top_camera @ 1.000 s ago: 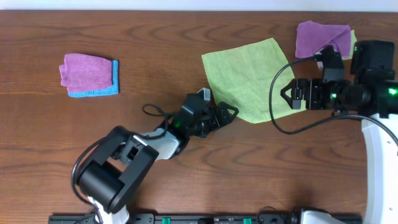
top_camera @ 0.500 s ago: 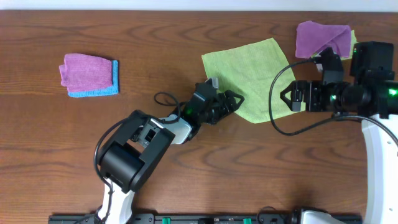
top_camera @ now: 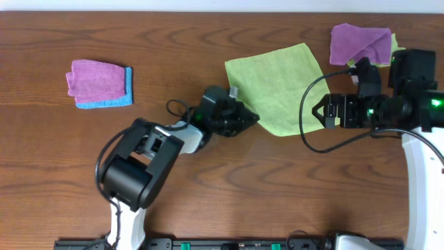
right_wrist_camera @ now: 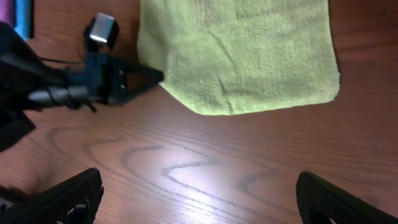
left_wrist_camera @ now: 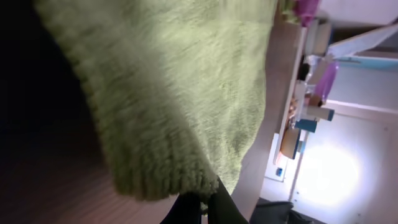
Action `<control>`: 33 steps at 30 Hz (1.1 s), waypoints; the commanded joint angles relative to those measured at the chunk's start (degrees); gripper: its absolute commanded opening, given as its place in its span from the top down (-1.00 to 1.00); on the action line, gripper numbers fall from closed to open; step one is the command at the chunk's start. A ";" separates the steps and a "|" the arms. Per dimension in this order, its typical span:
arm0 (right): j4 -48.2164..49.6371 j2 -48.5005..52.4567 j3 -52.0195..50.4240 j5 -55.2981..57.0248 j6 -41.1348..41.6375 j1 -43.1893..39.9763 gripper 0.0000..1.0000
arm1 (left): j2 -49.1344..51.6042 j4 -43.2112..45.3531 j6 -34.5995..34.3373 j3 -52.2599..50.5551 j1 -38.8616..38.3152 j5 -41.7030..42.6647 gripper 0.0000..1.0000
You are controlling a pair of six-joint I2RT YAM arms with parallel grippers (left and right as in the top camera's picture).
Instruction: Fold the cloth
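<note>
The lime-green cloth (top_camera: 274, 87) lies spread flat on the wooden table, right of centre. My left gripper (top_camera: 255, 118) is at the cloth's lower-left edge and shut on it. The left wrist view shows the fabric (left_wrist_camera: 174, 81) bunched up close, with a bit of its hem pinched between the dark fingertips (left_wrist_camera: 202, 200). My right gripper (top_camera: 320, 111) hovers open just off the cloth's right edge. In the right wrist view its two fingers stand far apart over bare wood (right_wrist_camera: 199, 183), with the cloth (right_wrist_camera: 249, 50) and the left gripper (right_wrist_camera: 155, 76) beyond.
A folded purple cloth (top_camera: 97, 76) rests on a blue one (top_camera: 114, 101) at the far left. At the back right a crumpled purple cloth (top_camera: 359, 42) lies over a yellow-green one (top_camera: 393, 48), close behind the right arm.
My left gripper has gone from open to shut on the green cloth's edge and moved slightly forward. The right arm has barely moved.
</note>
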 commanded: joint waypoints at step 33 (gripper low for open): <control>2.95 -0.48 -19.65 -3.06 0.52 -0.46 -0.99 | -8.79 -70.34 34.53 23.15 14.80 2.60 0.64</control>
